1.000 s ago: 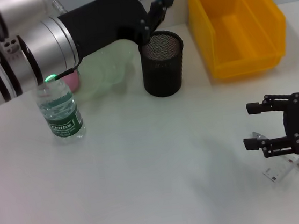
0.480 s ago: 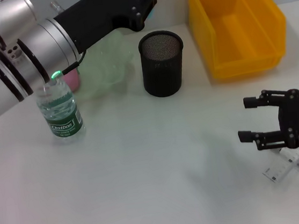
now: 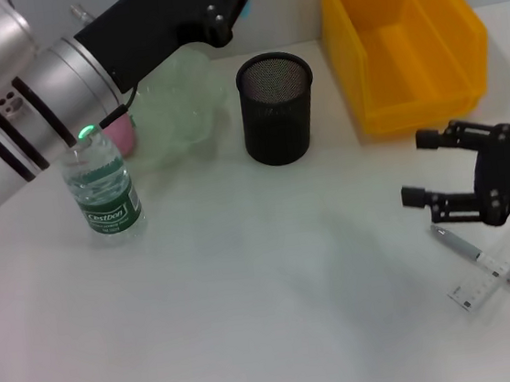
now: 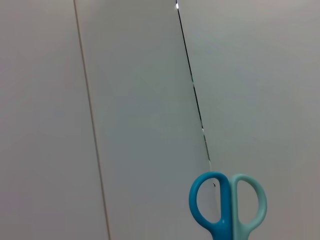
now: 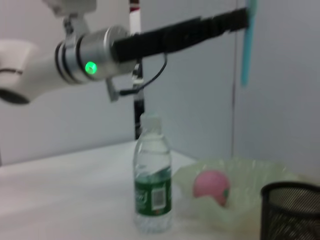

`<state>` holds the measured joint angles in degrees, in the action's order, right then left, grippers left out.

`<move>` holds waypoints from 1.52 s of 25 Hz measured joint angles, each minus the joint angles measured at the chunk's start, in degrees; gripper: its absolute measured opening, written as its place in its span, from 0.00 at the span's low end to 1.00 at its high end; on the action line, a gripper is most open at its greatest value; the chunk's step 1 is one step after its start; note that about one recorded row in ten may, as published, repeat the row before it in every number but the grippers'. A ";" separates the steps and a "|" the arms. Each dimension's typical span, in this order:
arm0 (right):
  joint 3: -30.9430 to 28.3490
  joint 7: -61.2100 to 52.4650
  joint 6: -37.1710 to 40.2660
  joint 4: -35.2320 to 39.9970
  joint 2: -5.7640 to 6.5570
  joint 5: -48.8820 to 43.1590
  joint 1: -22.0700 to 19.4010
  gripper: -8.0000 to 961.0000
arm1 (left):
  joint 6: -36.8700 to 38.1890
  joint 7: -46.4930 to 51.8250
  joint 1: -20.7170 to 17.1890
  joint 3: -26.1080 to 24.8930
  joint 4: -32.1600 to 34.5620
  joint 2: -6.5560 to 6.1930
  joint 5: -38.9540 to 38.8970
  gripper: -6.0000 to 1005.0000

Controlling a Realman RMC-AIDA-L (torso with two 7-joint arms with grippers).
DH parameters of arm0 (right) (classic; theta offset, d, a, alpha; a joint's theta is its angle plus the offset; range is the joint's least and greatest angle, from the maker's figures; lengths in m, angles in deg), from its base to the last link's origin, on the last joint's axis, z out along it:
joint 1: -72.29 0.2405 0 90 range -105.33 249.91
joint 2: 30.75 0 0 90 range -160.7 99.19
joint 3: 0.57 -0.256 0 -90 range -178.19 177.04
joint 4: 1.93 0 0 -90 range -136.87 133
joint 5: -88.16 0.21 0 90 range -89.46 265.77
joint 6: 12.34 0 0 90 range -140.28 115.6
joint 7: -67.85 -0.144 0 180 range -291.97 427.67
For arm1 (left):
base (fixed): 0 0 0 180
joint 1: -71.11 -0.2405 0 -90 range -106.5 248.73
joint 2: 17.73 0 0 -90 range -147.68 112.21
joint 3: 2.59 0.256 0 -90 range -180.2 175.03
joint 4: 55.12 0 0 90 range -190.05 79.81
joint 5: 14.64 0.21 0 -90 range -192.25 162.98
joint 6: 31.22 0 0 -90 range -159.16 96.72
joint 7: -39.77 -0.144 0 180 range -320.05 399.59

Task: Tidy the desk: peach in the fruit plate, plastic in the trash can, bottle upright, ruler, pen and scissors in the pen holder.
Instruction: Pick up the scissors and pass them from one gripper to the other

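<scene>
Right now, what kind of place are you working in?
Most likely a staged desk in a lab: a plain white tabletop against bare grey wall panels, set with a mesh pen holder, a yellow bin, a water bottle and a ruler.

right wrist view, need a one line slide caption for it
Left arm holds blue scissors high above the upright bottle, the peach in its fruit plate, and the mesh pen holder.

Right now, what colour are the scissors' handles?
Two blues: one darker loop, one pale turquoise loop on the scissors. Best seen in the left wrist view.
</scene>
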<state>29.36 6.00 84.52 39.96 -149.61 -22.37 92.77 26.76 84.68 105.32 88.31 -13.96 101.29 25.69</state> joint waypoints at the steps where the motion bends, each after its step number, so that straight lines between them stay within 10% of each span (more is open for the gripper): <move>1: -0.71 0.21 0.09 -0.33 0.02 0.26 0.00 0.85 | 0.08 -0.19 0.00 0.01 -0.14 -0.01 -0.07 0.23; 27: -5.32 0.60 2.24 -10.43 1.26 19.48 -0.48 0.85 | 1.85 -3.44 -3.23 4.55 -6.95 0.15 -6.23 0.23; 38: -4.79 7.24 7.86 -30.81 -0.51 28.18 4.29 0.85 | 1.83 -7.96 -5.09 8.24 -9.09 0.16 -9.35 0.23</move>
<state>24.57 13.23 92.39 9.15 -150.12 5.80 97.06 28.58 76.72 100.23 96.55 -23.05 101.45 16.34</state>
